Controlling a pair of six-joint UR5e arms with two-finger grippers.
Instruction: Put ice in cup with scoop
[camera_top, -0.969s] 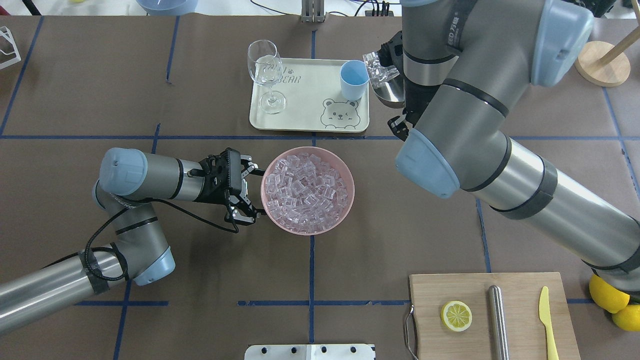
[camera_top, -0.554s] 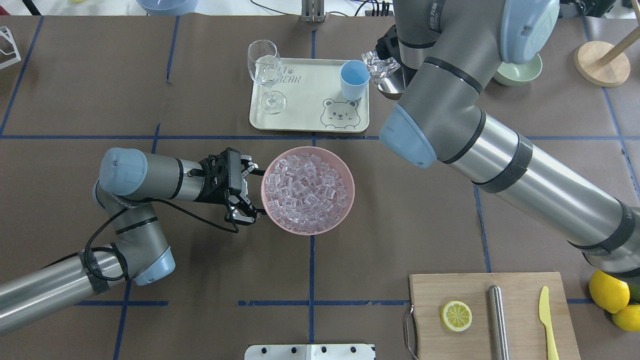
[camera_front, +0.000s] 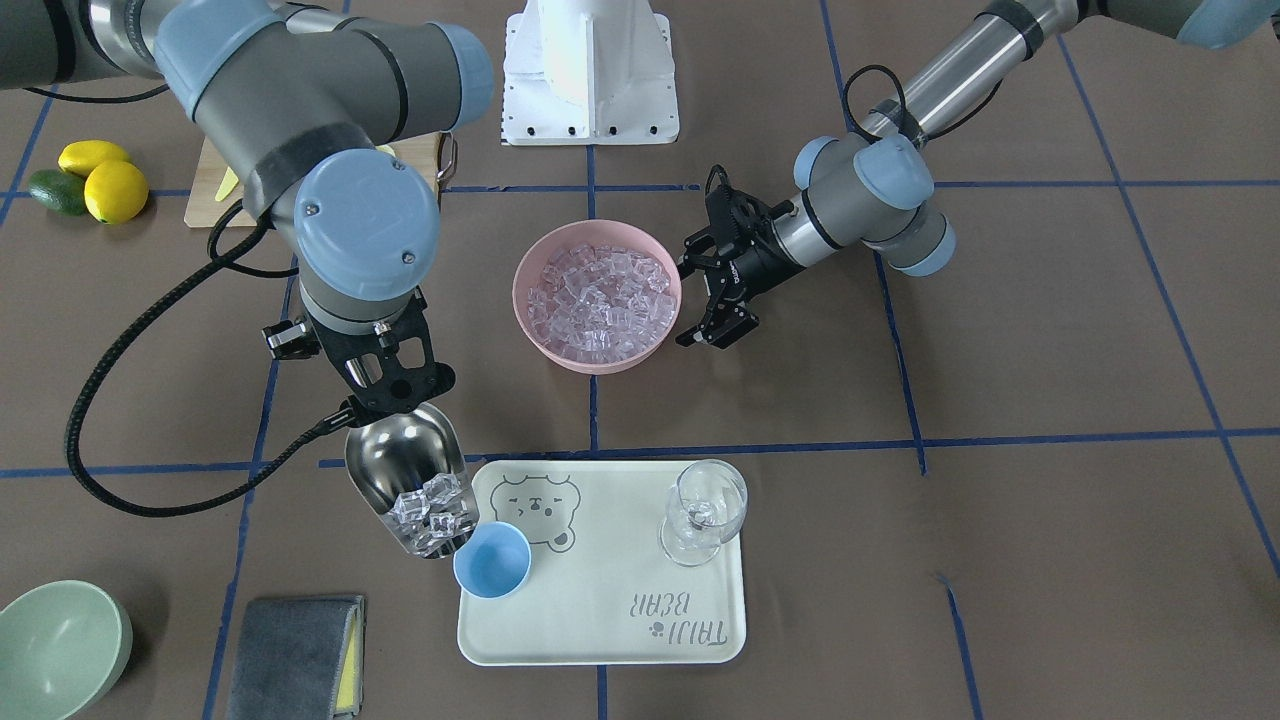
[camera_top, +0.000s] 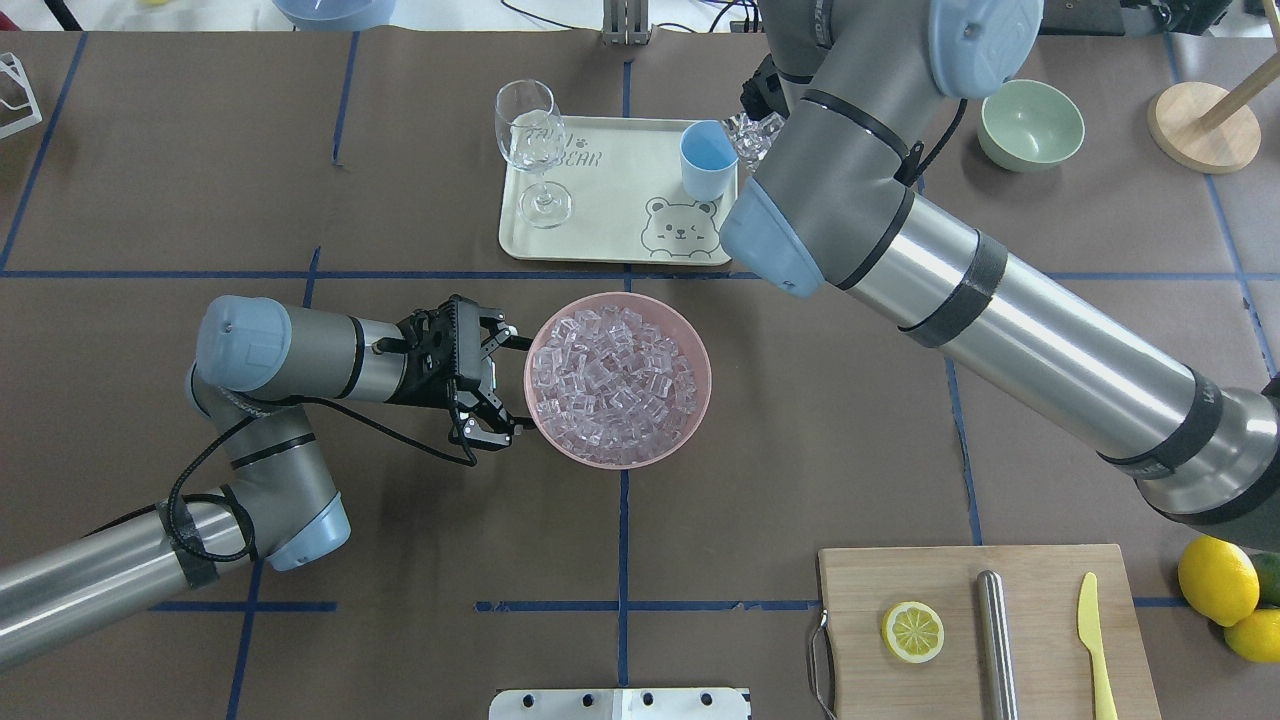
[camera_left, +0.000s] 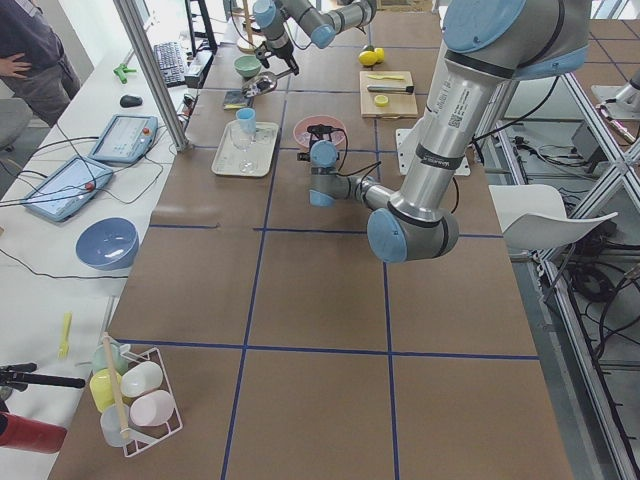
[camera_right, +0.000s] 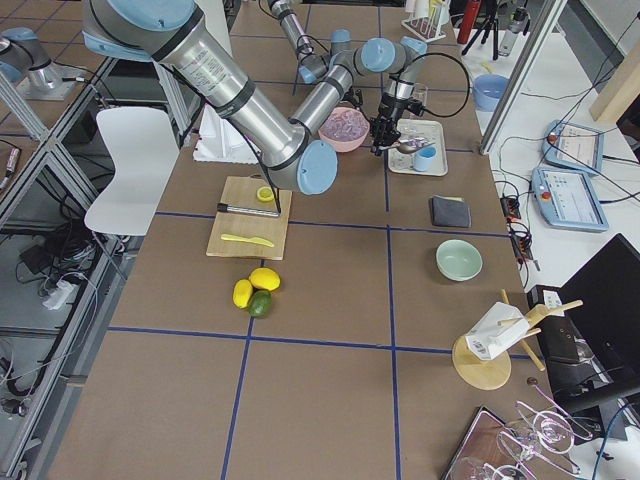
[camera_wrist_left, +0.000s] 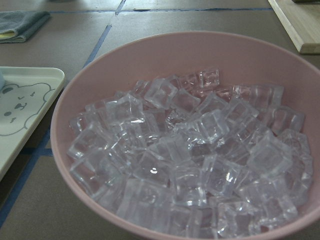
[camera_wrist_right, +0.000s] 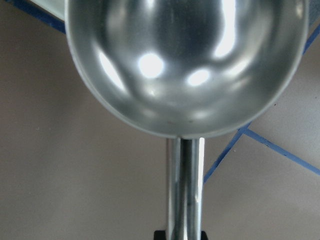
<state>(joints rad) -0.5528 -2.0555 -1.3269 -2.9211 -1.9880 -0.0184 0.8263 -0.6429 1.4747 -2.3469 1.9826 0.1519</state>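
- The right tool (camera_front: 393, 398) is clamped on the handle of the scoop (camera_front: 400, 465), which tilts down with ice (camera_front: 432, 520) at its lip, just beside the cup (camera_front: 492, 562) on the tray (camera_front: 600, 625).
- The left tool (camera_front: 690, 303) is spread wide and holds nothing, beside the pink bowl (camera_front: 530, 335).

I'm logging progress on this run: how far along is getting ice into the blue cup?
Done: the scoop is loaded, with a few ice cubes lying near its lip. In hand: the right gripper holds it tilted beside the cup, with the lip close to the rim. Left: the pour itself, as the cup looks empty. The left gripper sits open by the pink bowl.
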